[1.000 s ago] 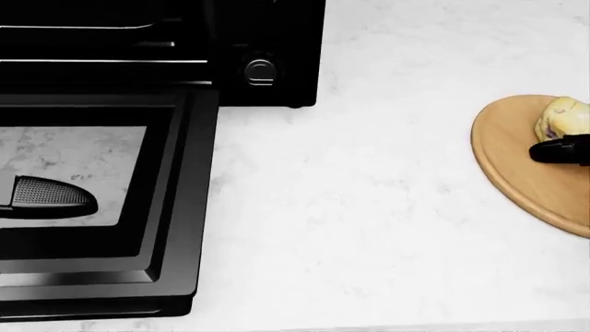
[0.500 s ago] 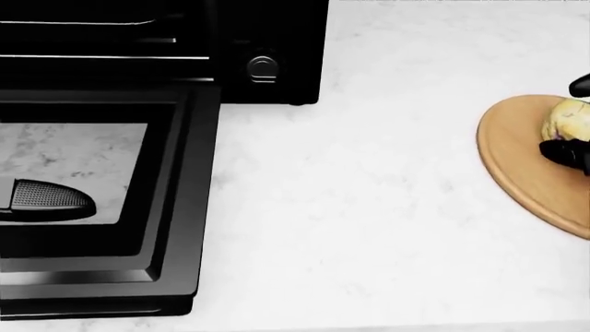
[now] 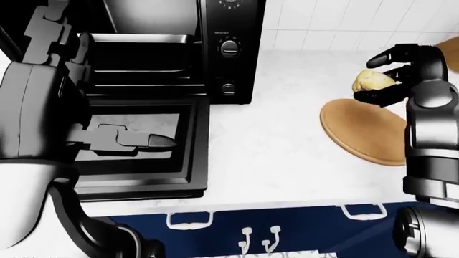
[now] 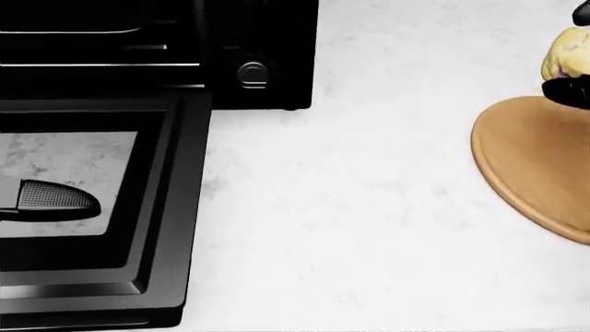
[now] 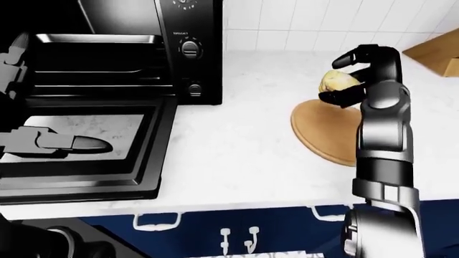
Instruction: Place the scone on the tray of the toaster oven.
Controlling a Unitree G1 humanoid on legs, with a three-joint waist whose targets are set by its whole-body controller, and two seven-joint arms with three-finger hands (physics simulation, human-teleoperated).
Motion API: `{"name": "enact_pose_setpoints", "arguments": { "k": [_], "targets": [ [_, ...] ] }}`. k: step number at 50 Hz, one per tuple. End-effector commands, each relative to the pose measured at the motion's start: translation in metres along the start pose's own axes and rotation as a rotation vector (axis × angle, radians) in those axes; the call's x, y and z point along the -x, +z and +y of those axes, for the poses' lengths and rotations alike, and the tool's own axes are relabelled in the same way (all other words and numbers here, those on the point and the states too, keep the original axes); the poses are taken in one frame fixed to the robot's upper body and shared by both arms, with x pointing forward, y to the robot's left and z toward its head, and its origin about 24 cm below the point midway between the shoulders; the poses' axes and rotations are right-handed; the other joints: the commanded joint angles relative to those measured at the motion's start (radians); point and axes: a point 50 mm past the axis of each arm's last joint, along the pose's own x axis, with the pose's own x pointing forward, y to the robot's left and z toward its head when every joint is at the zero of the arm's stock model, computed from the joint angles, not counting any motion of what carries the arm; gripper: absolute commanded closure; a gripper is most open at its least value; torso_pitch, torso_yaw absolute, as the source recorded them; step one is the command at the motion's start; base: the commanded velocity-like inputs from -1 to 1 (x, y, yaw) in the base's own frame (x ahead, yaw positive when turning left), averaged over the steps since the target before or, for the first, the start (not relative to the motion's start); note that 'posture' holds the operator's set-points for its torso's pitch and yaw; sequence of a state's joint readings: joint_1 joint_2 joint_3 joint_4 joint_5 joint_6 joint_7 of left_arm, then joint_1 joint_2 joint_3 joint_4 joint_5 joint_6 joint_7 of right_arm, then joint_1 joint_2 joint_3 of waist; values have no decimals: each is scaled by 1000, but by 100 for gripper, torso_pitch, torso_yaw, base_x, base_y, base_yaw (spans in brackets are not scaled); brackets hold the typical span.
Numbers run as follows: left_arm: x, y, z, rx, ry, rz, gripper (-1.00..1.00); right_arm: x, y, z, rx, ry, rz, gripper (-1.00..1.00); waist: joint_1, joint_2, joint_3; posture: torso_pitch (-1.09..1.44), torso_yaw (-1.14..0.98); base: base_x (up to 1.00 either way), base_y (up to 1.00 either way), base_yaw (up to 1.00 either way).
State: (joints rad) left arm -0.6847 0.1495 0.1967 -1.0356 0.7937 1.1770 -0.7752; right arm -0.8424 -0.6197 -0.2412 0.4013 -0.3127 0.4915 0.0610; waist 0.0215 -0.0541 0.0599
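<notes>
The pale yellow scone (image 5: 338,80) is held in my right hand (image 5: 346,78), lifted above the round wooden board (image 5: 326,131) at the right; it also shows at the head view's top right (image 4: 570,57). The black toaster oven (image 3: 179,48) stands at the upper left with its door (image 3: 136,145) folded down flat and its rack (image 5: 100,39) visible inside. My left hand (image 3: 133,141) hovers over the open door's glass, fingers stretched out and empty; one fingertip (image 4: 55,199) shows in the head view.
The white marble counter (image 4: 351,207) spreads between the oven and the board. A cardboard box corner (image 5: 434,54) sits at the far right. Blue cabinet fronts with handles (image 3: 251,236) run below the counter edge. White tiled wall behind.
My right hand has closed on the scone and lifted it up off the wooden board. The head view shifted slightly. The left hand has stayed over the door.
</notes>
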Motion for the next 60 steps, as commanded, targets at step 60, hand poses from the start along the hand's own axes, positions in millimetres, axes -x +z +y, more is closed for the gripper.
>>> {"name": "enact_pose_setpoints", "arguments": {
  "k": [60],
  "targets": [
    [0, 16, 0, -2, 2, -115, -100, 135, 222, -61, -496, 240, -603, 100, 68, 21, 2, 0, 12, 0, 0, 0]
  ]
}}
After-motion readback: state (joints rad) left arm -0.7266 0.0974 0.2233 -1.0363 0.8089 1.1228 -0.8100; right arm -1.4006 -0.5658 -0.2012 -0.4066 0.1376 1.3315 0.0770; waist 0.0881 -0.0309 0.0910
